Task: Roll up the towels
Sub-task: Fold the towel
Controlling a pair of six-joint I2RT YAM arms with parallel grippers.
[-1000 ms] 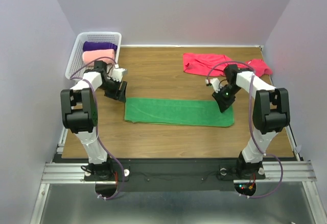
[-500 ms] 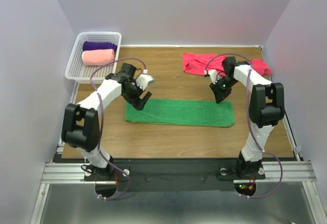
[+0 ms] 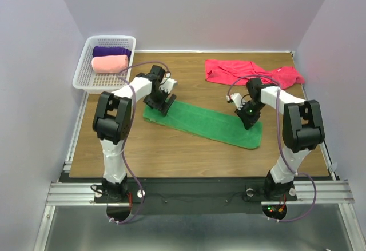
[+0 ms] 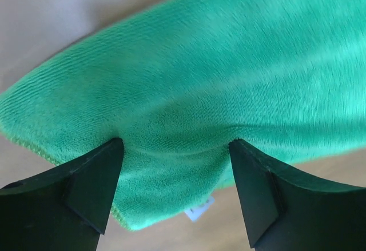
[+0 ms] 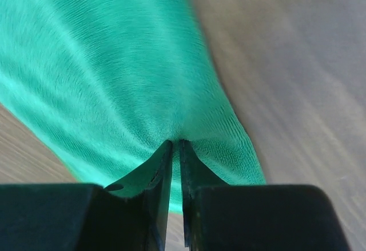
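Wht mesh basket (image 3: 84, 71) far-L; wood tbl (image 3: 183, 85)

The right end effector (image 5: 176, 143) has its two dark fingers (image 5: 155, 174) almost together. They pinch a little fold of the green towel (image 5: 103, 62). The cloth puckers at the tips. The brown wooden tabletop (image 5: 297, 62) shows on the right.

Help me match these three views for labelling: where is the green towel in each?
Top external: green towel lies diagonally across mid-table.
Left wrist: towel fills most of the frame, left gripper open on it.
Right wrist: towel at left and centre, right gripper pinching it.
Shared landmark: the wooden table around it.
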